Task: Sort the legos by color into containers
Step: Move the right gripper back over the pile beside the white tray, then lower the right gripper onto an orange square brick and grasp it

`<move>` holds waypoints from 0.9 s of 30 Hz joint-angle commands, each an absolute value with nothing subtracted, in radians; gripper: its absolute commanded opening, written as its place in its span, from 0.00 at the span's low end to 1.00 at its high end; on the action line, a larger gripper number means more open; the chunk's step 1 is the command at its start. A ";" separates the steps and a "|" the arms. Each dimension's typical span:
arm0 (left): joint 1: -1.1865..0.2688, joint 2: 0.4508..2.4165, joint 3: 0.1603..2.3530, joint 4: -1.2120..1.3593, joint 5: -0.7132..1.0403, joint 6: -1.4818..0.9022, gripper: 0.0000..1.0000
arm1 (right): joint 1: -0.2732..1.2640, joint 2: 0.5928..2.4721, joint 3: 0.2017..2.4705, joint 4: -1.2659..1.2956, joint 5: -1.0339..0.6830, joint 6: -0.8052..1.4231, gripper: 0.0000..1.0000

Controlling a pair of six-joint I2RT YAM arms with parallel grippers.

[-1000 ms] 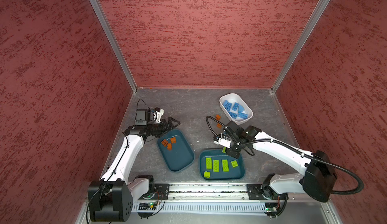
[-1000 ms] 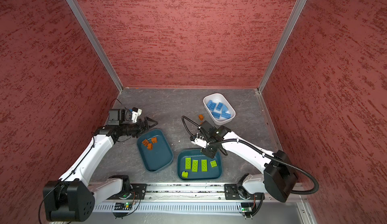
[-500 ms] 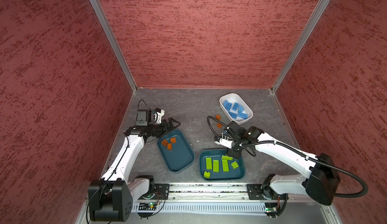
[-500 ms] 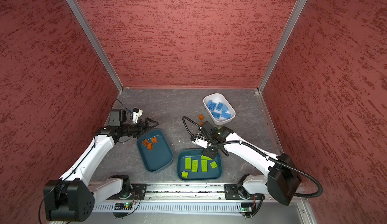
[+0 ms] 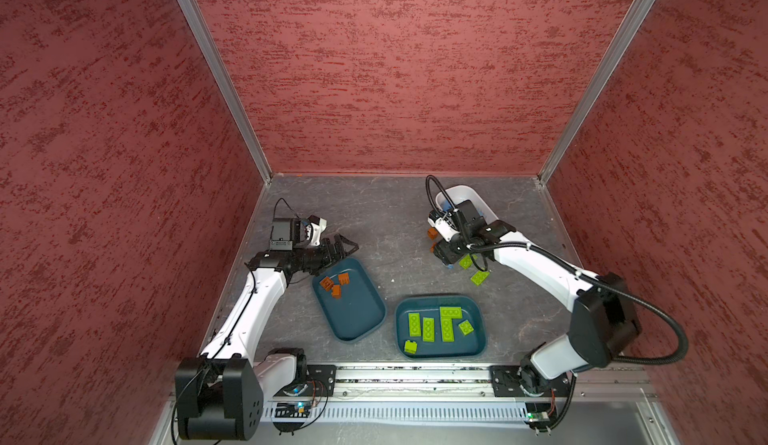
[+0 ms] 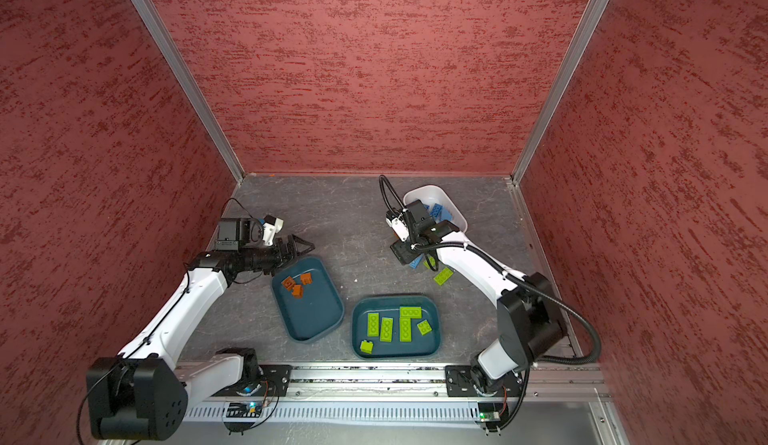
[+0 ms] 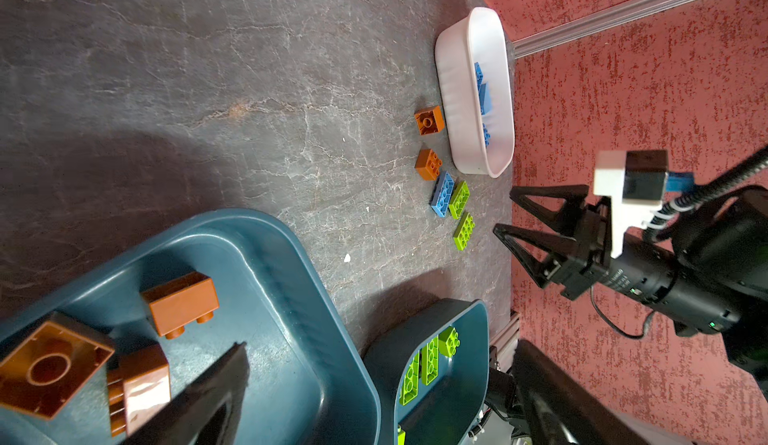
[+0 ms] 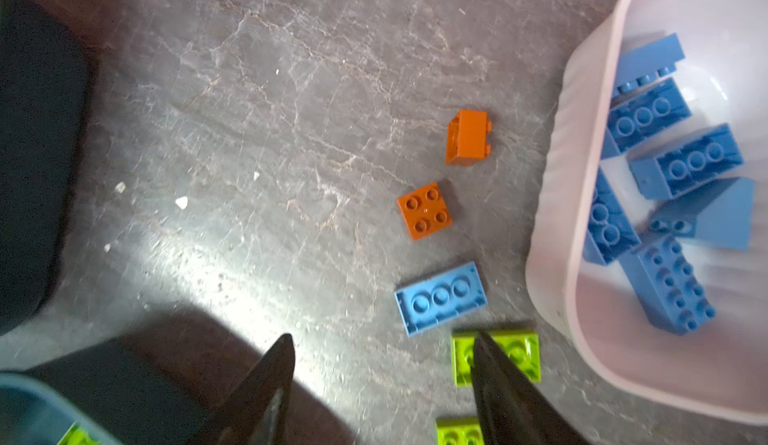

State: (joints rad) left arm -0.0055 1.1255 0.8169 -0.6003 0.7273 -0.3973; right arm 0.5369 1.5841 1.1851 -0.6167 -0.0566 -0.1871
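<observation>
Almost beneath right pincer [image 8: 382, 339] — green lego [image 8: 525, 355]

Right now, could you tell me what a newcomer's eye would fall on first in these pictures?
Lime green bricks lie in the front tub, and orange bricks sit in the left tub. Loose bricks of all three colours lie on the table beside the white tub of blue bricks at the back right, with the right gripper hovering over them, fingers open.
</observation>
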 commanded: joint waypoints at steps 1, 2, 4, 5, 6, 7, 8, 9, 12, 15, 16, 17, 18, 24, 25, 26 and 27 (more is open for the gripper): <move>0.001 1.106 0.816 -0.616 0.729 -0.370 0.99 | 0.529 1.631 1.207 -0.537 -0.056 -0.199 0.70; 0.002 1.104 0.813 -0.614 0.729 -0.373 0.99 | 0.521 1.657 1.209 -0.527 -0.060 -0.225 0.70; 0.003 1.099 0.812 -0.611 0.732 -0.374 0.99 | 0.505 1.712 1.237 -0.544 -0.077 -0.302 0.70; 0.002 1.098 0.813 -0.611 0.733 -0.374 0.99 | 0.502 1.741 1.251 -0.550 -0.067 -0.343 0.70; 0.002 1.099 0.810 -0.609 0.735 -0.375 0.99 | 0.495 1.767 1.264 -0.550 -0.064 -0.373 0.71; 0.002 1.100 0.812 -0.611 0.736 -0.377 0.99 | 0.493 1.783 1.274 -0.550 -0.065 -0.395 0.71; 0.003 1.103 0.813 -0.612 0.739 -0.377 0.99 | 0.490 1.803 1.287 -0.549 -0.057 -0.413 0.71; 0.002 1.102 0.814 -0.615 0.742 -0.377 0.99 | 0.486 1.817 1.293 -0.544 -0.050 -0.427 0.71; 0.002 1.096 0.810 -0.614 0.742 -0.380 1.00 | 0.471 1.868 1.320 -0.540 -0.047 -0.462 0.71; 0.003 1.094 0.808 -0.619 0.742 -0.377 0.99 | 0.471 1.909 1.346 -0.543 -0.075 -0.491 0.71; 0.003 1.094 0.811 -0.622 0.742 -0.377 0.99 | 0.470 1.918 1.349 -0.543 -0.079 -0.498 0.71; 0.002 1.093 0.812 -0.626 0.742 -0.376 0.99 | 0.468 1.926 1.351 -0.543 -0.078 -0.503 0.71; 0.003 1.091 0.813 -0.626 0.742 -0.376 1.00 | 0.468 1.932 1.351 -0.543 -0.079 -0.509 0.70; 0.005 1.089 0.811 -0.633 0.745 -0.370 0.99 | 0.462 1.971 1.364 -0.538 -0.072 -0.521 0.67; 0.005 1.091 0.812 -0.634 0.746 -0.370 0.99 | 0.462 1.979 1.372 -0.541 -0.067 -0.519 0.66; 0.005 1.091 0.811 -0.634 0.748 -0.370 0.99 | 0.462 1.988 1.381 -0.547 -0.068 -0.524 0.66; 0.005 1.091 0.809 -0.632 0.750 -0.368 0.99 | 0.462 1.996 1.385 -0.550 -0.067 -0.527 0.65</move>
